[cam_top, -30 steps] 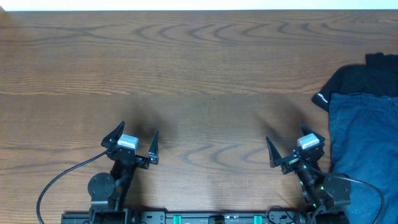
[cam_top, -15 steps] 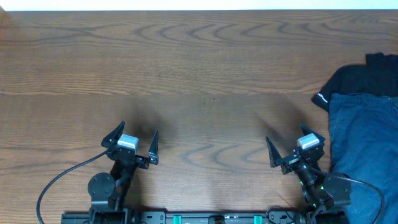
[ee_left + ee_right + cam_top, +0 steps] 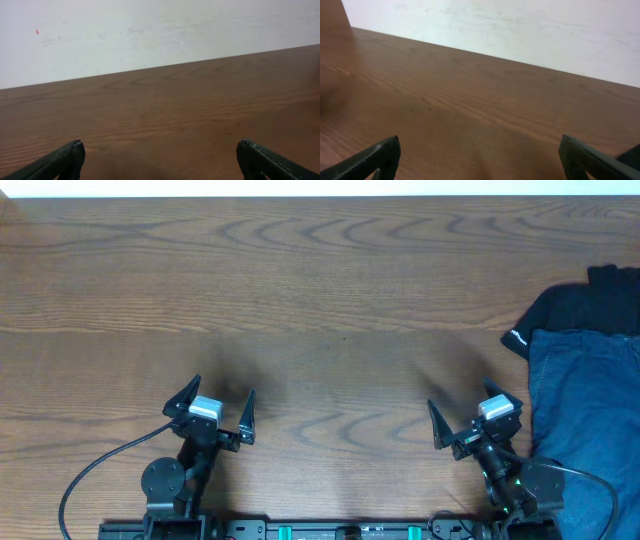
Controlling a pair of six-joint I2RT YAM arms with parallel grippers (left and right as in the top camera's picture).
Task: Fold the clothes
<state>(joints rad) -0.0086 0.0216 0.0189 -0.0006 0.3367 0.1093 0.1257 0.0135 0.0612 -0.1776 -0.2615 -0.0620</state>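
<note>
I am holding both claws wide apart, empty.
My left gripper (image 3: 222,395) and right gripper (image 3: 460,402) are hovering over the table (image 3: 330,300); the blue denim garment (image 3: 585,410) is lying against a black garment (image 3: 565,305) just beside my right.

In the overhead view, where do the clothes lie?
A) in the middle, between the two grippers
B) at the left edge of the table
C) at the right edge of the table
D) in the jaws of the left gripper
C: the blue denim garment and the black garment at its far side lie at the right edge of the table, beside the open, empty right gripper.
</note>
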